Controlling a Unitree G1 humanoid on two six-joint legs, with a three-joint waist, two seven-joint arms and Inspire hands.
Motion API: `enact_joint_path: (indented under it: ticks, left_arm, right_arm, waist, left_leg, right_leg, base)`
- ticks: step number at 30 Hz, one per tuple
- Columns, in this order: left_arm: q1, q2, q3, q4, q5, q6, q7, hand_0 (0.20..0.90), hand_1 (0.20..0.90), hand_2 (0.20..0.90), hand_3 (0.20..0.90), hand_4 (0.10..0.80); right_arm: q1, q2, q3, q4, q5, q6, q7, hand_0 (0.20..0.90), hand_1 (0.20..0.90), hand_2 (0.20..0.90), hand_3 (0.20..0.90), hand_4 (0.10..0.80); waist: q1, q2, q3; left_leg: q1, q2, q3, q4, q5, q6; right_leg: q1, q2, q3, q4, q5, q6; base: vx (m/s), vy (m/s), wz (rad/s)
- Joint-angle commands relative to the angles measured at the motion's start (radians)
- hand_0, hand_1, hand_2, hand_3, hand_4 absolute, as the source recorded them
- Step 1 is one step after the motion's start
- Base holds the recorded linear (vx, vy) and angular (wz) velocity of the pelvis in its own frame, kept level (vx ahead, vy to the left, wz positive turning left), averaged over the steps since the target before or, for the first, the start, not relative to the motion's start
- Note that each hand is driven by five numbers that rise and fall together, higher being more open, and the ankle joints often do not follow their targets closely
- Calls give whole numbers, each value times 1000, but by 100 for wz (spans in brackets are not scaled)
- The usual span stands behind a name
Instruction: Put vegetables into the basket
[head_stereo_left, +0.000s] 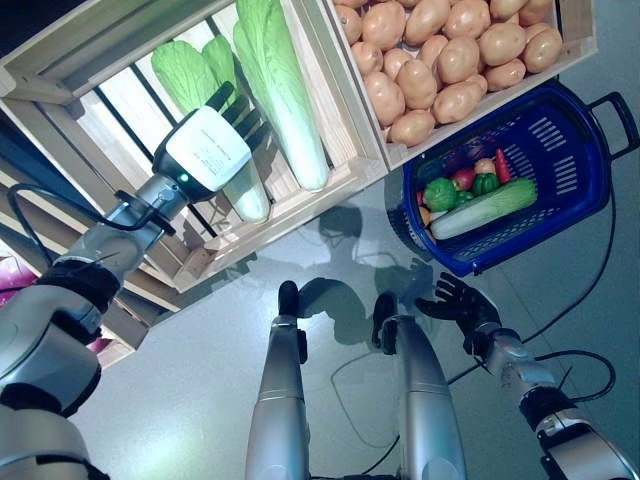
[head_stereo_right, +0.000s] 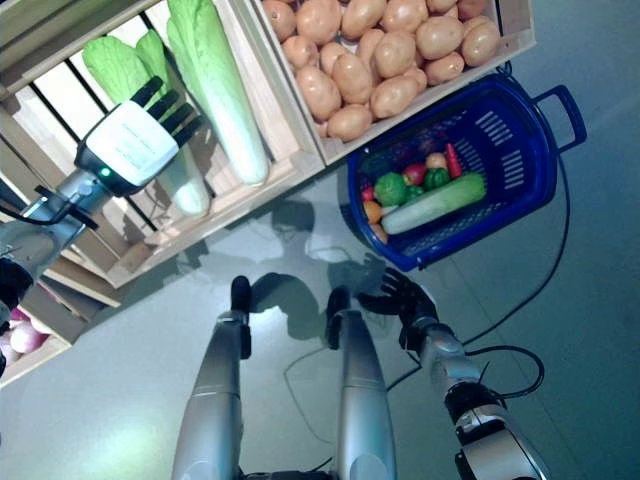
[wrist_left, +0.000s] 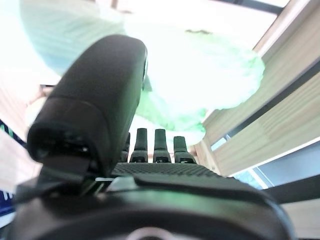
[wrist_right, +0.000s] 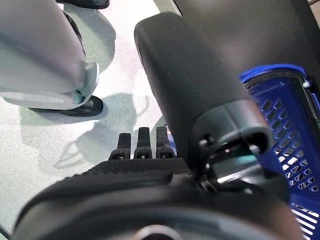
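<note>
My left hand (head_stereo_left: 208, 148) is up in the wooden crate (head_stereo_left: 300, 200), over a long pale green cabbage (head_stereo_left: 245, 190). Its fingers (head_stereo_left: 240, 110) are straight and open; in the left wrist view the fingers (wrist_left: 157, 147) point at a green leafy cabbage (wrist_left: 200, 85) just past them. The blue basket (head_stereo_left: 560, 170) stands on the floor at the right and holds a long pale green vegetable (head_stereo_left: 485, 208), a green round one (head_stereo_left: 440, 193), a red one (head_stereo_left: 463, 178) and others. My right hand (head_stereo_left: 462, 303) is low, open, just below the basket's rim; the basket (wrist_right: 280, 130) shows beside it.
A second crate of potatoes (head_stereo_left: 450, 60) stands above the basket. Another long cabbage (head_stereo_left: 285, 90) lies in the left crate beside my hand. Lower shelves of the wooden stand (head_stereo_left: 120, 320) lie at the far left. Grey floor (head_stereo_left: 200, 360) spreads below.
</note>
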Motion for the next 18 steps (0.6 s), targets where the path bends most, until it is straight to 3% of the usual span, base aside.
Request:
enact_joint_path:
  ticks: [1,18]
  left_arm:
    - [-86,63,95,-5,10,57,-13,900,900,900,900,800]
    - [-107,33,63,87,116,4,51,900,900,900,900,800]
  right_arm:
    - [25,-113,-56,-39,55,-50,10,900,900,900,900,800]
    - [-13,-141,-55,-36,71,-54,7,900,900,900,900,800]
  waist:
    - [-19,69,-1]
    - [-27,60,-1]
  left_leg:
    - [-1,-62,135,24,-38,146]
    - [-40,-49,143,16,-28,151]
  right_leg:
    - [59,20,-14,-169,164,-32]
    - [15,19,-20,-169,173,-34]
  base:
    - [0,0,0]
    - [-2,6,0]
